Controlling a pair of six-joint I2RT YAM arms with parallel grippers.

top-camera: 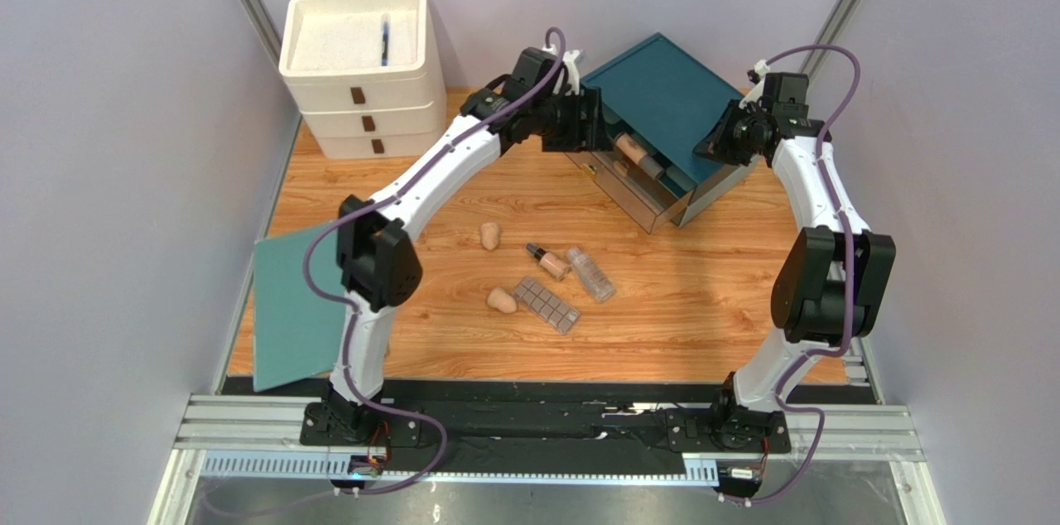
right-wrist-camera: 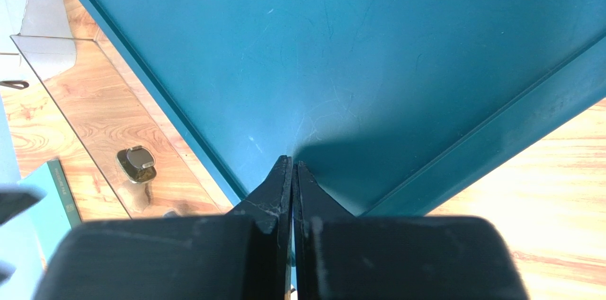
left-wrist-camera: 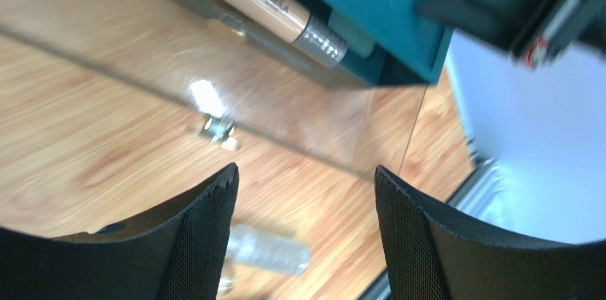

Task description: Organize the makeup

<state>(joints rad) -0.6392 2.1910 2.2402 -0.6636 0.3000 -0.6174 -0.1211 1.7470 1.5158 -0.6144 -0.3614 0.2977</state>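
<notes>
A beige tube [left-wrist-camera: 274, 7] with a grey cap lies in the clear drawer [top-camera: 635, 190], pulled out of the teal box [top-camera: 666, 90]. My left gripper [left-wrist-camera: 306, 179] hovers open and empty just above the drawer front, close to the tube [top-camera: 637, 155]. Loose on the wooden table are two beige sponges [top-camera: 490, 236] [top-camera: 502, 299], a black-capped dropper bottle [top-camera: 545, 261], a clear bottle [top-camera: 591, 273] and a gridded palette [top-camera: 546, 304]. The clear bottle [left-wrist-camera: 267, 249] shows blurred below my left fingers. My right gripper [right-wrist-camera: 293, 165] is shut, its tips against the teal box's top [right-wrist-camera: 355, 51].
A white stacked drawer unit [top-camera: 361, 66] stands at the back left. A flat teal sheet [top-camera: 296, 308] lies over the table's left edge. The drawer's metal handle [right-wrist-camera: 136, 161] shows through its clear front. Grey walls close in on both sides.
</notes>
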